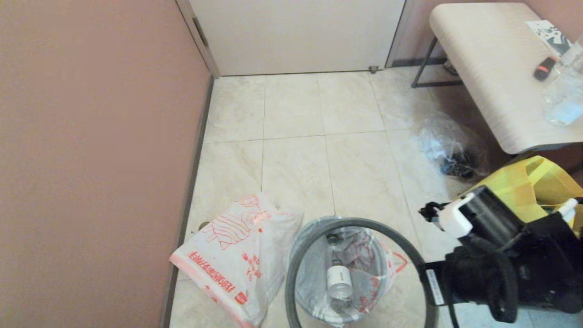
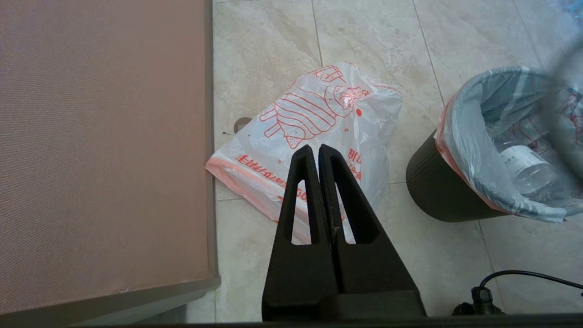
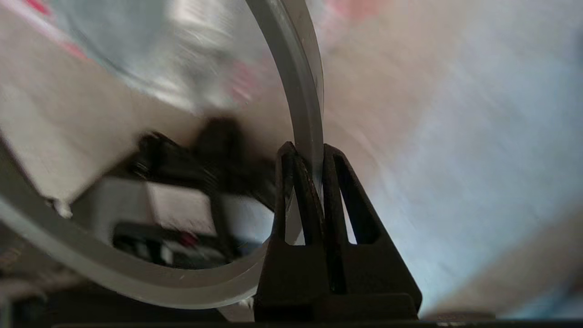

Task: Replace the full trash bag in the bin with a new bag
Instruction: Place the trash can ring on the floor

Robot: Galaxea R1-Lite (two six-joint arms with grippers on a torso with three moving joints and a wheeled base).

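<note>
Right hand (image 3: 309, 152) clenched on the dark grey hoop rim (image 1: 355, 223), lifted clear above the bin (image 2: 437, 191) and held tilted at the 5 o'clock part of the head view. Seen through the hoop: the full trash bag (image 1: 346, 273), seated in the bin with its edge folded over the black wall and a clear bottle (image 1: 339, 280) lying inside. Left hand (image 2: 318, 152) pressed closed on nothing, hovering over the new bag (image 1: 237, 255). New bag flat and limp on the floor (image 1: 319, 136) at 7 o'clock, just beside the bin and close to the wall (image 1: 91, 159). At 2 o'clock, clear plastic bag (image 1: 448, 148) under the counter (image 1: 492, 68); yellow tote (image 1: 528, 187) at 3 o'clock.
</note>
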